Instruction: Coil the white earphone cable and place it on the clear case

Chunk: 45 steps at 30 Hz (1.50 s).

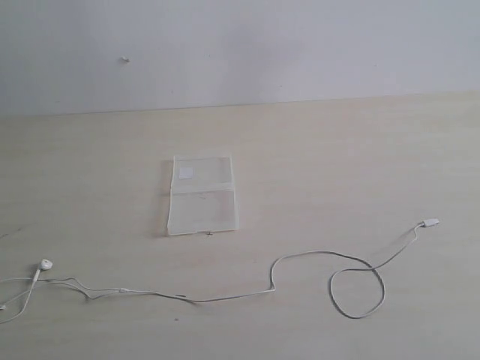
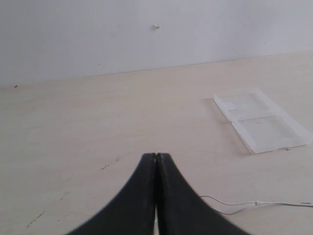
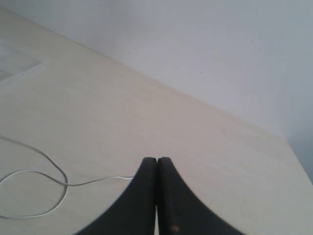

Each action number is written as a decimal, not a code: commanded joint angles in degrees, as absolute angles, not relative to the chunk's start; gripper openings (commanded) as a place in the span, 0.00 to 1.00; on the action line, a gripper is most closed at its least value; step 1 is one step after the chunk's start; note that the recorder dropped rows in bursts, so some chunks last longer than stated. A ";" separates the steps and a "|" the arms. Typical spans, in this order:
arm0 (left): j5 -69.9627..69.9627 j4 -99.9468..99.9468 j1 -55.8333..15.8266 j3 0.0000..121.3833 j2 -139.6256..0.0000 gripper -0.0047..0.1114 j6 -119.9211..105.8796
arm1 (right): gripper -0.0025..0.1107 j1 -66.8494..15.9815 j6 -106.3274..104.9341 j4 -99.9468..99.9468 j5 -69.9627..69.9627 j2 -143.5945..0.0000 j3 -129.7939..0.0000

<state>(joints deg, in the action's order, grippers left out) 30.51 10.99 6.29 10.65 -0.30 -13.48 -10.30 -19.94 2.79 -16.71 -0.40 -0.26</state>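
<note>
The white earphone cable (image 1: 225, 296) lies stretched across the near part of the table. One earbud (image 1: 46, 265) is at the left, a loop (image 1: 358, 292) sits at the right, and the plug (image 1: 430, 223) ends it further right. The clear case (image 1: 202, 195) lies open and flat behind the cable's middle, with a white sticker (image 1: 186, 173) on its far half. Neither arm shows in the exterior view. My left gripper (image 2: 156, 155) is shut and empty above the table, with the cable (image 2: 234, 204) beside it and the case (image 2: 261, 120) beyond. My right gripper (image 3: 156, 159) is shut and empty, the cable loop (image 3: 34, 183) beside it.
A pale wall (image 1: 240, 45) rises behind the light wooden table (image 1: 337, 157), with a small mark (image 1: 126, 59) on it. The table's far right corner (image 3: 286, 142) shows in the right wrist view.
</note>
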 commanded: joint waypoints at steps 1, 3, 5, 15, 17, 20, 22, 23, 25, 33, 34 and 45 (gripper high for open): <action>30.54 11.56 6.36 10.64 0.00 0.04 -13.48 | 0.02 -10.00 -19.76 2.87 -16.24 0.00 0.00; 30.54 11.56 6.36 10.64 0.00 0.04 -13.48 | 0.02 -10.00 -19.76 2.87 -16.24 0.00 0.00; 30.54 11.56 6.36 10.64 0.00 0.04 -13.48 | 0.02 -10.00 -19.76 2.87 -16.24 0.00 0.00; 30.54 11.56 6.36 10.64 0.00 0.04 -13.48 | 0.02 -10.00 -17.48 4.81 -16.48 0.00 0.00; 30.54 11.56 6.36 10.64 0.00 0.04 -13.48 | 0.02 -10.00 -14.08 3.79 -16.50 0.00 0.00; 30.54 11.56 6.36 10.64 0.00 0.04 -13.48 | 0.02 -10.00 -4.87 -1.55 -16.60 0.00 0.00; 30.54 11.56 6.36 10.64 0.00 0.04 -13.48 | 0.02 -10.00 -0.87 -4.26 -16.60 0.00 0.00; 30.54 11.56 6.36 10.64 0.00 0.04 -13.48 | 0.02 -10.00 3.24 -7.97 -15.74 0.00 0.00; 30.54 11.56 6.36 10.64 0.00 0.04 -13.48 | 0.02 -10.00 6.87 -14.14 -14.21 0.00 0.00; 30.54 11.56 6.36 10.64 0.00 0.04 -13.48 | 0.02 -10.00 5.49 -25.82 -14.35 0.00 -5.49; 30.54 11.56 6.36 10.64 0.00 0.04 -13.48 | 0.02 -10.00 5.49 -26.96 -14.43 0.00 -6.81; 30.54 11.56 6.36 10.64 0.00 0.04 -13.48 | 0.02 -10.00 8.55 -34.65 -4.79 0.00 -14.76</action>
